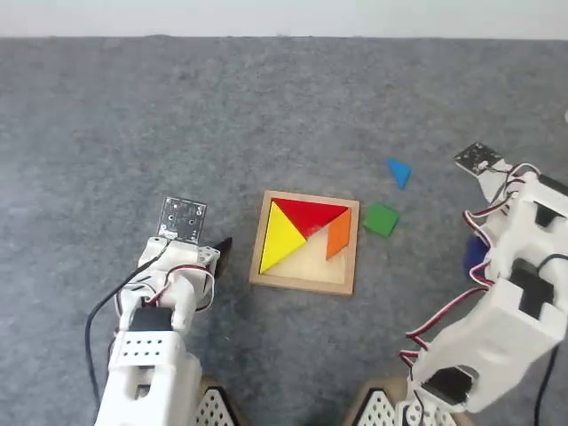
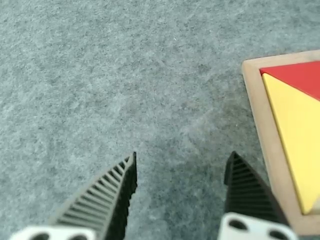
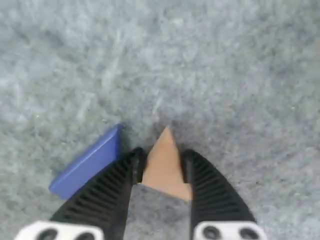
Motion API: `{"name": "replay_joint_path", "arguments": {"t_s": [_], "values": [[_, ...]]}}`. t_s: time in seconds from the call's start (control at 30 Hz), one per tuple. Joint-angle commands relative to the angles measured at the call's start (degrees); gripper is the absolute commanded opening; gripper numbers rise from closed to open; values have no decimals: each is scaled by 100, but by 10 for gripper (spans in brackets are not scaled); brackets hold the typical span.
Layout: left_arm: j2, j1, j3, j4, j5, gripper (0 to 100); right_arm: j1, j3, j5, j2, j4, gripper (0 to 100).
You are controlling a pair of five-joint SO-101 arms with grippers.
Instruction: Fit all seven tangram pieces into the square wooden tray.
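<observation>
Tan triangle (image 3: 164, 171), right hand (image 3: 162, 152); tray's (image 1: 302, 285) near edge bare.

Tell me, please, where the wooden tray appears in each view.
High view: wooden tray in the middle of the carpet.
Left wrist view: the tray's corner beside one finger of the open left end effector.
Right wrist view: carpet and a tan piece gripped by the right end effector.
Shared landmark: the yellow triangle in the tray.
</observation>
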Motion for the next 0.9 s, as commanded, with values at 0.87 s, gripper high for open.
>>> {"name": "replay_joint_path", "arguments": {"t_s": [0.87], "values": [[-105, -18, -31, -132, -53, 280, 576, -914, 589, 13, 1596, 307]]}}
